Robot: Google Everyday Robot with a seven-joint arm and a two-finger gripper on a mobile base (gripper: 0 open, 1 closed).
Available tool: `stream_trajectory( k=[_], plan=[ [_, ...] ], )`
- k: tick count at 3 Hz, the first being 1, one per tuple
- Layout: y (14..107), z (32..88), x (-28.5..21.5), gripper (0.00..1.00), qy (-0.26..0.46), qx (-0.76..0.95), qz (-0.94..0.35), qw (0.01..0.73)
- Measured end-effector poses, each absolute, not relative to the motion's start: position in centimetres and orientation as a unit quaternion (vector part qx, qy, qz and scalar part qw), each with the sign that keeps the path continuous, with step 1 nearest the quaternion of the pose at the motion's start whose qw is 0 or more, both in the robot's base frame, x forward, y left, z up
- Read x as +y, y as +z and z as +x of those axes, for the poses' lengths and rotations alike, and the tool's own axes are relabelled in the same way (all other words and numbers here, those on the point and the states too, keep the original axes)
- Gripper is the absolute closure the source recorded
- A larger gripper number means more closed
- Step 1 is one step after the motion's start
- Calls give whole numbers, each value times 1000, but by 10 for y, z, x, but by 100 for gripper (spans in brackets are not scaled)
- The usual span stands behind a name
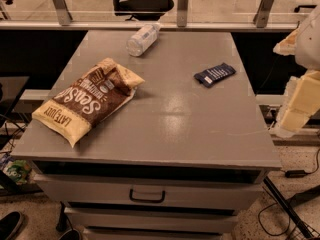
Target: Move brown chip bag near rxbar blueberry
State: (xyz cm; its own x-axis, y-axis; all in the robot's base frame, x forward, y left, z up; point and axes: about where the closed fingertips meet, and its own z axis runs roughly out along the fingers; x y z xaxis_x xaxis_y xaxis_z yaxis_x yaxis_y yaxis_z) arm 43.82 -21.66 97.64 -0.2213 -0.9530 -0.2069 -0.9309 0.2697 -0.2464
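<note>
The bag (87,101) is located on the left part of the table (175,129), well apart from the gripper (298,106). The gripper is seen at the right edge of the view, beyond the table's right side and off its top, as cream-coloured parts below the arm. The gripper is parted.

The bar (215,74) is the item nearest the gripper. It is laid flat on the right rear part of the top, set at an angle, with its white print uppermost. A wide stretch of bare grey top is seen between the bar and the bag.

The bag is laid flat and diagonally. One cream end is pointed toward the front left corner, near the left edge; the other, crumpled end is directed toward the middle of the top. The brown middle with white lettering is turned upward.

The bottle (142,39) is laid on its side near the rear edge, left of centre, behind the bag and apart from both bag and bar.

A drawer with a dark handle (147,196) is fitted below the top. A chair (142,1) is seen behind the table.
</note>
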Motion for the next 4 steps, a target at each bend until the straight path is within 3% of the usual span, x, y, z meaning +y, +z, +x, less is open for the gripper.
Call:
stream_trajectory(
  k=[2, 4],
  plan=[
    [978, 450, -201, 0, -24, 764, -621, 175],
    [977, 501, -103, 0, 7, 687, -695, 213]
  ],
)
